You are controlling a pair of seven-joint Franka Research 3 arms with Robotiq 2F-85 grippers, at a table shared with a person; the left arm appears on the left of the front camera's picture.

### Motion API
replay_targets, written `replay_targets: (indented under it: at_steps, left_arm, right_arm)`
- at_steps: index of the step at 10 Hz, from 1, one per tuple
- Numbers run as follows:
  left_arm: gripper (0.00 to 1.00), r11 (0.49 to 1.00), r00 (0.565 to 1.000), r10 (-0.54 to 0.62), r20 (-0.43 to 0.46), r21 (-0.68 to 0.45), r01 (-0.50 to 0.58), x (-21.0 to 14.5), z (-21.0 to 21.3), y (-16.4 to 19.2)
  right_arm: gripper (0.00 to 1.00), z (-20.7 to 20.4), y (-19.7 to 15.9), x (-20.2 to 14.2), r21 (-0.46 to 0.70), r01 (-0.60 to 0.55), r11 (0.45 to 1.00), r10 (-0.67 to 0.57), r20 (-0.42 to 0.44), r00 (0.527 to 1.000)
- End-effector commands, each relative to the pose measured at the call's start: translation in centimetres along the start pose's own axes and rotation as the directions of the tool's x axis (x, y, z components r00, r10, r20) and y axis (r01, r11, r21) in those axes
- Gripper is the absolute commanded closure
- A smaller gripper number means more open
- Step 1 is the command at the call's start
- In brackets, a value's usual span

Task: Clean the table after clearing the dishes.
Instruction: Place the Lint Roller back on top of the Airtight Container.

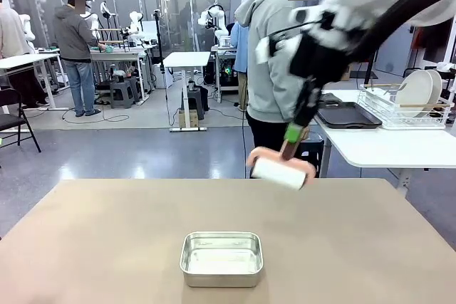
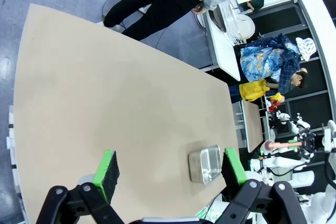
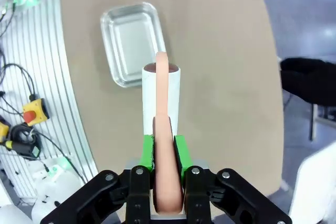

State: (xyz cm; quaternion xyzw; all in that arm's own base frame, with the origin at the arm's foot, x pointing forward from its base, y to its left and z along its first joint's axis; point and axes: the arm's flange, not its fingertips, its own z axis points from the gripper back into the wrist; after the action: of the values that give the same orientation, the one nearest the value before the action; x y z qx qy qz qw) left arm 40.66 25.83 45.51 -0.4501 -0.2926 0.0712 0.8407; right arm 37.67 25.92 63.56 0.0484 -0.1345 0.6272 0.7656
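Currently the table point(image 1: 107, 240) presents a plain matte tan-brown top, rectangular, with a small shiny steel pan point(image 1: 221, 258) sitting near its robot-side edge; the pan is rectangular with rounded corners and a rolled rim. Above the far right part of the table, the right gripper point(image 3: 163, 153) has its green-padded fingers point(image 3: 148, 150) clamped on the salmon-pink handle of a lint roller point(image 1: 281, 169), whose white cylindrical roll hangs tilted over the table surface, not clearly touching it. From the left wrist camera, the left gripper point(image 2: 170, 171) hovers high over the table with fingers wide apart, nothing between them. Beyond the table, a person in a grey hooded top point(image 1: 274, 55) stands beside a smaller white table point(image 1: 385, 146) carrying a wire rack point(image 1: 406, 108) with white plates and dark trays point(image 1: 348, 114).
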Motion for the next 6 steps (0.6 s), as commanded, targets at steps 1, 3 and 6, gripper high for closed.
replay_targets:
  at_steps: [1, 3, 6]
  left_arm:
    - [0.00, 1.000, 1.000, -0.005, -0.003, -0.003, 0.005, 0.2, 0.3, -0.1]
    - [0.00, 1.000, 1.000, -0.005, -0.003, -0.003, 0.005, 0.2, 0.3, -0.1]
    - [0.00, 1.000, 1.000, -0.005, -0.003, -0.003, 0.005, 0.2, 0.3, -0.1]
  right_arm:
    - [0.79, -2.7, 0.4, 3.2, 0.018, -0.125, 0.992, 0.126, -0.080, 0.989]
    - [0.79, -5.7, 2.3, 6.4, 0.069, -0.141, 0.988, 0.148, -0.104, 0.983]
    - [0.79, -8.8, 3.6, 7.5, 0.029, -0.090, 0.996, 0.094, -0.178, 0.980]
